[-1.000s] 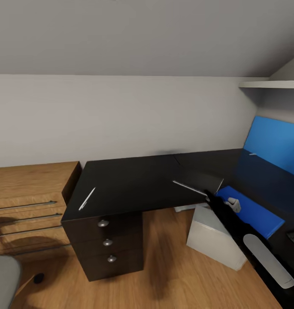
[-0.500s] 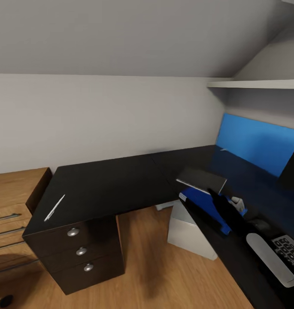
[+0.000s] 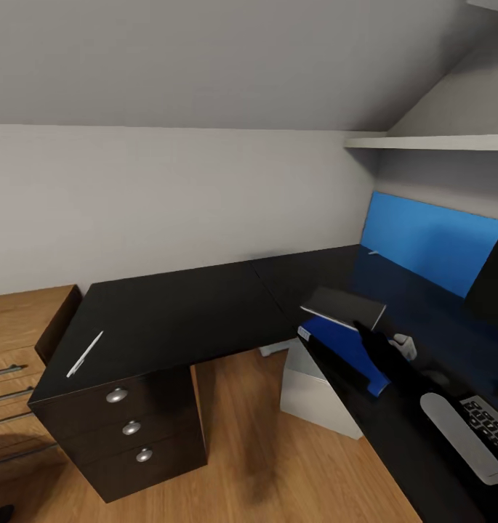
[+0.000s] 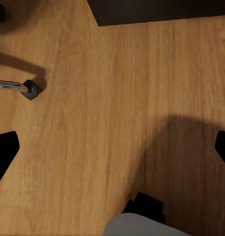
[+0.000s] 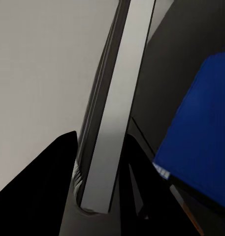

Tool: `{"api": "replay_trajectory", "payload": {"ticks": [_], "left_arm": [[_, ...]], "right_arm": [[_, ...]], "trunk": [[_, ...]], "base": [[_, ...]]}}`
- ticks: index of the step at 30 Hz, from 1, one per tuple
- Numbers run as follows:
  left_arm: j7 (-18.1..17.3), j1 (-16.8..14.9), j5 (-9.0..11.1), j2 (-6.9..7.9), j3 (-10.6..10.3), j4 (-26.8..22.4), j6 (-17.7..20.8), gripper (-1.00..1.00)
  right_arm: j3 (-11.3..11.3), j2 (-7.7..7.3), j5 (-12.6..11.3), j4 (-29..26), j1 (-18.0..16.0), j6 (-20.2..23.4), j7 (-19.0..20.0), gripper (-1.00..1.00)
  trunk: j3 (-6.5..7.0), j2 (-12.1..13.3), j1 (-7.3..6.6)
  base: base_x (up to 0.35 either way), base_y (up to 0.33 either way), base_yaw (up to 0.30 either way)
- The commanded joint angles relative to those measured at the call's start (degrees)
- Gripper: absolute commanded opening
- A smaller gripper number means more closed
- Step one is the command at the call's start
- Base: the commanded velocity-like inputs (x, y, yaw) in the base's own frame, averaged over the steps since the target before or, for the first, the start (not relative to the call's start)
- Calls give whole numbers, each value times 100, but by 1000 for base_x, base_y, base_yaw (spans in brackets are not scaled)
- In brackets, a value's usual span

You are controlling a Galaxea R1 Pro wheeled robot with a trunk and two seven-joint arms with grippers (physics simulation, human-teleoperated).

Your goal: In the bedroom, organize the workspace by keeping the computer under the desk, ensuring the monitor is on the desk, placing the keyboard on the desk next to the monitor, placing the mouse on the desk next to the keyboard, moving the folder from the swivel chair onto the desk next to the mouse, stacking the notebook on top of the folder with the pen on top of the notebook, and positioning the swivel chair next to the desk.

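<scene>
My right gripper (image 3: 363, 328) is shut on the grey notebook (image 3: 344, 307), holding it tilted just above the far end of the blue folder (image 3: 344, 350). The folder lies on the black desk (image 3: 190, 309). In the right wrist view the notebook (image 5: 117, 113) shows edge-on between the fingers (image 5: 58, 187), with the folder (image 5: 196, 137) beyond. The white pen (image 3: 83, 354) lies on the desk's left wing. The keyboard (image 3: 490, 423) and monitor (image 3: 494, 280) sit at the right edge. The computer (image 3: 314, 392) stands under the desk. My left gripper (image 4: 112, 147) hangs open over the floor.
A black three-drawer unit (image 3: 132, 430) stands under the desk's left wing, with a wooden drawer chest (image 3: 16, 327) to its left. A blue wall panel (image 3: 430, 243) and a white shelf (image 3: 430, 143) are at the right. A chair caster (image 4: 31, 89) rests on the wood floor.
The head view has swung to the right, bringing the keyboard and monitor into sight. The held notebook now hangs over the folder's far end instead of to its left.
</scene>
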Motion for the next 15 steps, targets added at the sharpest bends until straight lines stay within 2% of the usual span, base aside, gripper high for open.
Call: {"api": "replay_trajectory", "payload": {"ticks": [1, 5, 15], "left_arm": [[33, -3, 49, 3, -49, 2, -20, 100], [33, -3, 49, 3, -49, 2, -22, 100], [33, -3, 49, 3, -44, 2, -27, 100]], "right_arm": [[-78, -1, -49, -1, -4, 36, -112, -100], [-265, 10, -49, 2, -3, 79, -346, -100], [-336, 32, -49, 9, 3, 108, -685, -100]], "trunk": [[-5, -3, -1], [-5, -3, -1], [-5, -3, -1]], "base": [[0, 0, 0], [0, 0, 0], [0, 0, 0]]}}
